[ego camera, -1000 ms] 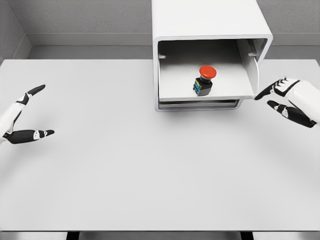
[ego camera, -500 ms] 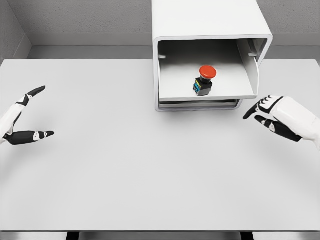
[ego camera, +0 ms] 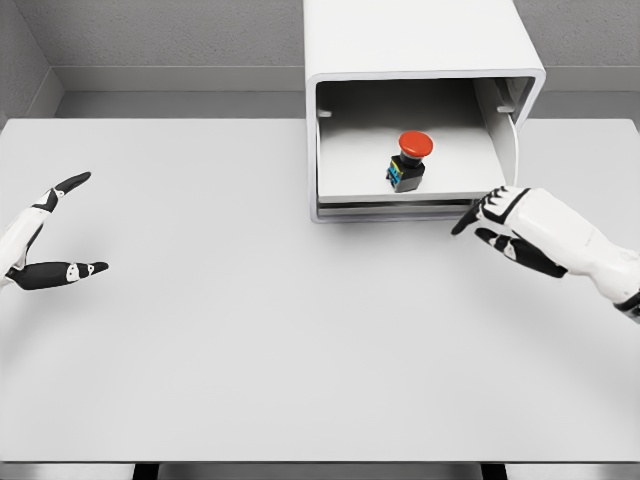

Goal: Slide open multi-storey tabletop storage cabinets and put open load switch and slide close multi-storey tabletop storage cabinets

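Right hand [ego camera: 520, 222] spread, empty, before open drawer [ego camera: 410, 192]; load switch [ego camera: 408, 161] upright, red button topmost.

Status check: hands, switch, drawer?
Right hand open at drawer front, empty. Left hand open, idle. Load switch in open drawer. Nothing blocking.

The white storage cabinet [ego camera: 420, 45] stands at the upper middle of the frame, its drawer [ego camera: 350, 175] slid open toward the viewer. On the drawer's floor sits the load switch [ego camera: 408, 163], upright, with a black body and red mushroom cap.
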You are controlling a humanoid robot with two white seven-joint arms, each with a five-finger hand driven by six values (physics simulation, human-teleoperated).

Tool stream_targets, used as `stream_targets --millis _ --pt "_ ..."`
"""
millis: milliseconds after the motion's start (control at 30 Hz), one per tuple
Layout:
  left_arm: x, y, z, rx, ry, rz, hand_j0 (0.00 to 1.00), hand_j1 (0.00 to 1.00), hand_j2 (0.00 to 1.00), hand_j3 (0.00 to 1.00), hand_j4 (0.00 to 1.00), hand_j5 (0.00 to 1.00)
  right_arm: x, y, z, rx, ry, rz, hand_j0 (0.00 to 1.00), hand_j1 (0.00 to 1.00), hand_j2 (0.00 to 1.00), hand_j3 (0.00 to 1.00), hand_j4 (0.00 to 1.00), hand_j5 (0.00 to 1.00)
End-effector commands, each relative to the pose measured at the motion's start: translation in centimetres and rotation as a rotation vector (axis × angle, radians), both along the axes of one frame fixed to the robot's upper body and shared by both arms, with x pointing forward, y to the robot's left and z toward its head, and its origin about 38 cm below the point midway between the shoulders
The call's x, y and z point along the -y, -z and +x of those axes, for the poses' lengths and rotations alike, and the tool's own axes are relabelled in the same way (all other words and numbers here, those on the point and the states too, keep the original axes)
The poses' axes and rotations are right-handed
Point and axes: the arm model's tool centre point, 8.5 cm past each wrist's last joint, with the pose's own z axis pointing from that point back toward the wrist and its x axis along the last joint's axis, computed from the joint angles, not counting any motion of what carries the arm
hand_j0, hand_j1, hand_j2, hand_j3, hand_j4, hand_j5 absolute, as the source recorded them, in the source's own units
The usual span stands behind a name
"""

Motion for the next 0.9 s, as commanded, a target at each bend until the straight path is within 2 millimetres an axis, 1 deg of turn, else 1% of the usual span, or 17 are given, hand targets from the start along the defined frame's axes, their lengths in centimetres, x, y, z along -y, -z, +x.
stream_targets --millis 0,167,300,433,533,633,867 --pt "-0.1 -0.1 0.0 0.003 -0.001 -0.008 1.0 1.0 1.0 1.0 1.0 1.0 -0.3 0.3 0.0 -0.01 -0.008 0.001 0.52 0.52 0.52 0.52 0.52 0.52" --pt "0.0 0.0 0.0 0.001 -0.001 -0.009 1.0 1.0 1.0 1.0 1.0 1.0 -0.4 0.2 1.0 -0.008 -0.007 -0.002 0.53 0.53 0.53 0.53 0.53 0.53" --pt "0.0 0.0 0.0 0.001 -0.001 -0.009 1.0 1.0 1.0 1.0 1.0 1.0 -0.7 0.6 1.7 -0.02 -0.011 0.0 0.54 0.54 0.54 0.54 0.54 0.54" --pt "0.0 0.2 -0.2 -0.004 -0.001 -0.009 1.0 1.0 1.0 1.0 1.0 1.0 -0.5 1.0 1.9 -0.03 -0.002 -0.004 0.54 0.54 0.54 0.54 0.54 0.54" --pt "-0.1 0.2 -0.2 -0.005 -0.002 -0.008 1.0 1.0 1.0 1.0 1.0 1.0 -0.5 0.7 2.1 -0.021 -0.001 -0.003 0.54 0.54 0.54 0.54 0.54 0.54" --pt "-0.1 0.2 -0.2 -0.004 -0.003 -0.008 1.0 1.0 1.0 1.0 1.0 1.0 -0.3 1.0 2.3 -0.03 0.005 -0.004 0.54 0.54 0.54 0.54 0.54 0.54" --pt "-0.1 0.2 -0.3 -0.006 -0.003 -0.008 1.0 1.0 1.0 1.0 1.0 1.0 -0.5 0.8 4.2 -0.032 0.005 -0.018 0.55 0.55 0.55 0.55 0.55 0.55"
